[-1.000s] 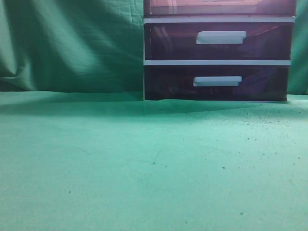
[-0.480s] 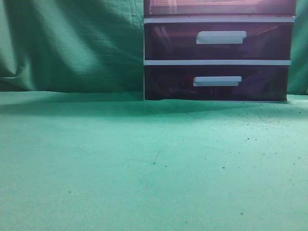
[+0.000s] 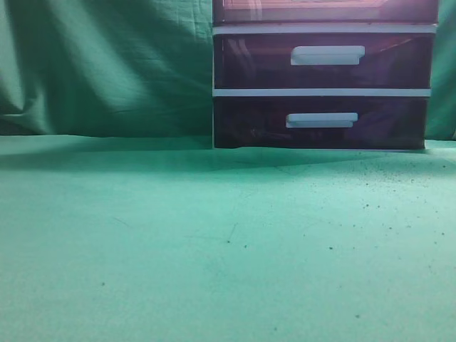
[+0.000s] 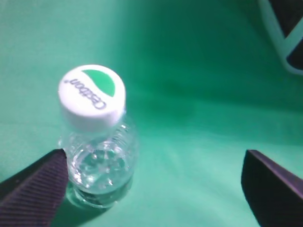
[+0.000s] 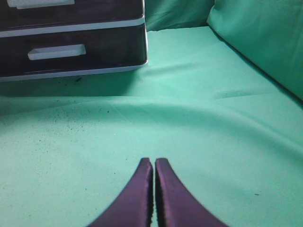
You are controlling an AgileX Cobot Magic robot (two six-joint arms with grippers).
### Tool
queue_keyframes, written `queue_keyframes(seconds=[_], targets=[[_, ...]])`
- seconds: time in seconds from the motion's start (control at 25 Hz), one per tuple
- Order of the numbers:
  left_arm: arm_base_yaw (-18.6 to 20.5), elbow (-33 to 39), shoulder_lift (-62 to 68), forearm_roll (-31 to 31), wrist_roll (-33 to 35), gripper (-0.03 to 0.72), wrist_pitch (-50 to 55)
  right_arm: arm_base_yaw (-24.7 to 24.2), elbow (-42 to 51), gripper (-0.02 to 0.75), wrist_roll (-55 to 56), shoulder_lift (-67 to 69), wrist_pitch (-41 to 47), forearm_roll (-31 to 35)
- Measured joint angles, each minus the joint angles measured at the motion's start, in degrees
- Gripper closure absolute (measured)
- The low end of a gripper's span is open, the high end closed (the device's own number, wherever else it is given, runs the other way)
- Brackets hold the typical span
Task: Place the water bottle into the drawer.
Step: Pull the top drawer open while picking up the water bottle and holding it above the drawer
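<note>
A clear water bottle [image 4: 97, 151] with a white and green cap stands upright on the green cloth in the left wrist view. My left gripper [image 4: 154, 175] is open above it; the bottle stands by the left finger, far from the right finger. My right gripper [image 5: 154, 163] is shut and empty over the cloth. The pinkish-brown top drawer [image 3: 324, 11] of the white-framed unit shows only as a strip at the exterior view's top edge and looks shut. Neither gripper nor the bottle shows in the exterior view.
Two darker drawers with white bar handles [image 3: 327, 55] [image 3: 321, 120] sit under the top drawer; they also show in the right wrist view [image 5: 57, 51]. Green cloth [image 3: 214, 242] covers the table and hangs as a backdrop. A corner of the unit [image 4: 284, 28] shows top right in the left wrist view.
</note>
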Motion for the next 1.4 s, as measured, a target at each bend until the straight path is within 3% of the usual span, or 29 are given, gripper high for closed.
queue_keyframes(seconds=[0.2, 0.48, 0.68, 0.76, 0.88, 1.04, 1.4], targets=[[4.1, -2.8, 7.7, 0.0, -0.2, 0.044, -1.4, 0.0, 0.0, 0.738, 0.0, 0.0, 0.0, 0.0], [4.6, -6.2, 15.8, 0.0, -0.3, 0.044, -3.1, 0.0, 0.0, 0.738, 0.0, 0.0, 0.0, 0.0], [4.6, -7.8, 18.0, 0.0, -0.3, 0.341, -3.9, 0.0, 0.0, 0.738, 0.0, 0.0, 0.0, 0.0], [4.6, -7.9, 18.3, 0.0, -0.3, 0.426, -4.2, 0.0, 0.0, 0.738, 0.0, 0.0, 0.0, 0.0], [4.6, -8.5, 18.1, 0.0, -0.3, 0.424, -2.4, 0.0, 0.0, 0.738, 0.0, 0.0, 0.0, 0.0], [4.5, -13.2, 15.3, 0.0, -0.4, 0.424, 8.7, 0.0, 0.0, 0.738, 0.0, 0.0, 0.0, 0.0], [-6.3, -29.1, 5.5, 0.4, 2.3, 0.424, 28.7, 0.0, 0.0, 0.738, 0.0, 0.0, 0.0, 0.0]])
